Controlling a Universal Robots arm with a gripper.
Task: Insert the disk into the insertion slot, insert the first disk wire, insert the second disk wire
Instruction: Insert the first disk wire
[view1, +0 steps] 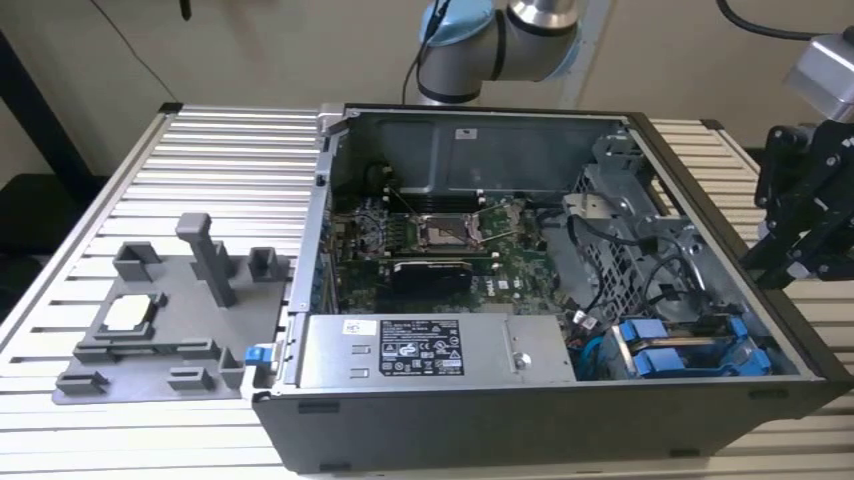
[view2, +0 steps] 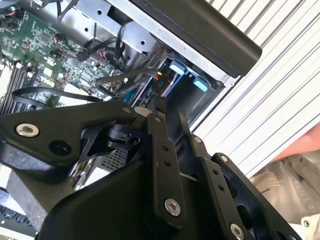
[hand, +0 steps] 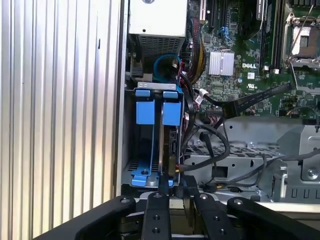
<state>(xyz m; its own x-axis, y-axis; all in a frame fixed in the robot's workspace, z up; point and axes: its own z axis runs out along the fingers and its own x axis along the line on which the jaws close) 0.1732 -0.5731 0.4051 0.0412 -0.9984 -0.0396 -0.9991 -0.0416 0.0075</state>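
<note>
The disk's bright blue carrier (view1: 681, 352) stands in the drive bay at the front corner of the open computer case, on the exterior view's right. In the first wrist view its two blue tabs (hand: 157, 112) and blue frame sit upright in the bay, and the drive body is seen edge-on. My gripper (view1: 777, 272) hangs outside the case's side wall, above that corner, with its black fingers close together and nothing between them. In the first wrist view the gripper (hand: 175, 183) lines up with the bay's end. Loose black wires (hand: 220, 107) lie beside the bay.
A grey power supply (view1: 427, 350) with a white sticker fills the case front beside the bay. The green motherboard (view1: 441, 240) lies behind it. A grey plastic fixture (view1: 160, 320) stands on the slatted table (view1: 214, 160) at the exterior view's left. A coiled blue cable (hand: 167, 65) sits near the bay.
</note>
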